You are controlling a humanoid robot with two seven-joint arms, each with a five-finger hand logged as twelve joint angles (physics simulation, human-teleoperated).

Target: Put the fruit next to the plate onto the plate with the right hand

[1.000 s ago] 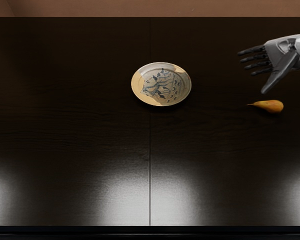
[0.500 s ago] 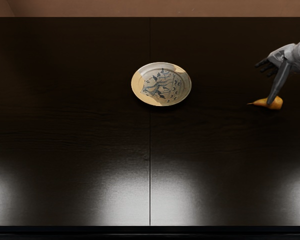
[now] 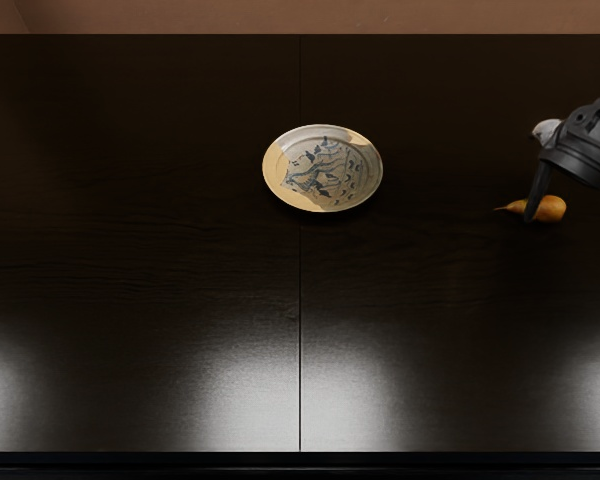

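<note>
A yellow-orange pear point(image 3: 553, 208) lies on the dark table, well to the right of the plate, its stem pointing left. The plate point(image 3: 274, 172) is cream-rimmed with a blue pattern and sits at the centre back with nothing on it. My right hand point(image 3: 555, 172) comes in from the right edge and hangs directly over the pear, palm turned down. One dark digit point(image 3: 536, 195) reaches straight down across the front of the pear to the table. The hand is open; the other digits are hidden behind the palm. The left arm is out of view.
The dark wooden table point(image 3: 180, 300) has a seam running front to back through its middle. Its far edge meets a brown wall at the top. Bright reflections lie along the front.
The right hand has rotated and dropped over the pear, its spread fingers now hidden behind the palm. One digit has moved down in front of the pear. Pear and plate have not moved.
</note>
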